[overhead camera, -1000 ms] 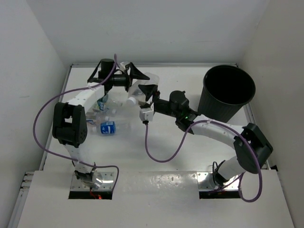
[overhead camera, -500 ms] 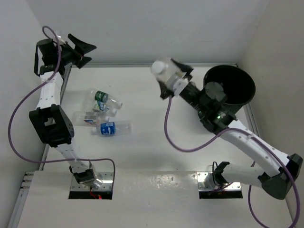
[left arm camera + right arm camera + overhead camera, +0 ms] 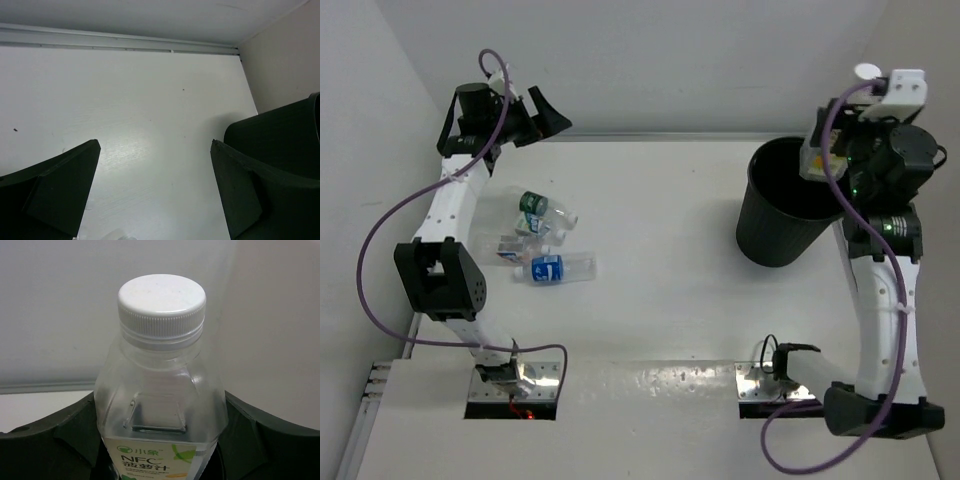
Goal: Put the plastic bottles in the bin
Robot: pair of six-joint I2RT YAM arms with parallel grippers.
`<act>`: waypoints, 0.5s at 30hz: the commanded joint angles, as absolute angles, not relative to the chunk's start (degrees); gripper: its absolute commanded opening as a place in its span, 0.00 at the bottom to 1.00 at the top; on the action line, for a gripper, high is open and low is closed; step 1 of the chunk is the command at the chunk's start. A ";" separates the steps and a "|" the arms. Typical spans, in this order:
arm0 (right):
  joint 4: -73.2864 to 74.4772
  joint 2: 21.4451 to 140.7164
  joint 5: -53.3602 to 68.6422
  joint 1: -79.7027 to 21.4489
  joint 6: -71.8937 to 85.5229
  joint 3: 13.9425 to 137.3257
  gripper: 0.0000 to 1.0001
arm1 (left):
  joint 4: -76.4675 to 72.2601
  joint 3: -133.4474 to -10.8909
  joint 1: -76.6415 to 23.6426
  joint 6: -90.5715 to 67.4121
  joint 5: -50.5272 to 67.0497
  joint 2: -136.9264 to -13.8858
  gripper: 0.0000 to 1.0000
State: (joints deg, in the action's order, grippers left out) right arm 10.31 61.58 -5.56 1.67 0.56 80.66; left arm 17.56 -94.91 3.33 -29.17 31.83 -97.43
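My right gripper (image 3: 845, 120) is raised above the rim of the tall black bin (image 3: 790, 205) and is shut on a clear plastic bottle (image 3: 866, 72) with a white cap. In the right wrist view this bottle (image 3: 161, 390) stands cap up between my fingers (image 3: 60, 440), and its pale label has green print. My left gripper (image 3: 542, 120) is open and empty, high over the table's back left corner. Several small bottles lie below it on the table, one with a green label (image 3: 532, 203) and one with a blue label (image 3: 549, 268).
White walls close in the table at the back and on both sides. The left wrist view shows bare white table (image 3: 150, 110) between my open fingers (image 3: 60, 190), with the bin's dark side (image 3: 285, 125) at the right. Purple cables loop from both arms.
My right arm has carried the bottle from the table's middle up and right, to above the bin. My left arm let go of it, swung up to the back left, then slightly right.
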 commanded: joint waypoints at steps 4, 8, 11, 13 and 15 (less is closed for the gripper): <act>5.14 60.56 4.56 14.48 18.79 67.98 0.00 | 16.35 -94.31 2.99 -26.28 29.61 -94.75 1.00; -7.25 59.33 5.01 15.64 21.44 60.22 0.00 | 17.49 -91.68 2.99 -24.97 27.87 -93.61 1.00; -14.05 59.15 4.31 14.68 21.62 53.88 0.00 | 18.02 -89.31 2.99 -23.65 27.16 -92.03 1.00; -15.29 60.03 3.43 13.54 21.36 52.65 0.00 | 19.24 -88.43 2.99 -22.34 26.37 -91.24 1.00; -17.92 60.46 2.64 11.78 18.66 51.25 0.05 | 19.77 -87.63 2.99 -21.19 24.71 -90.62 1.00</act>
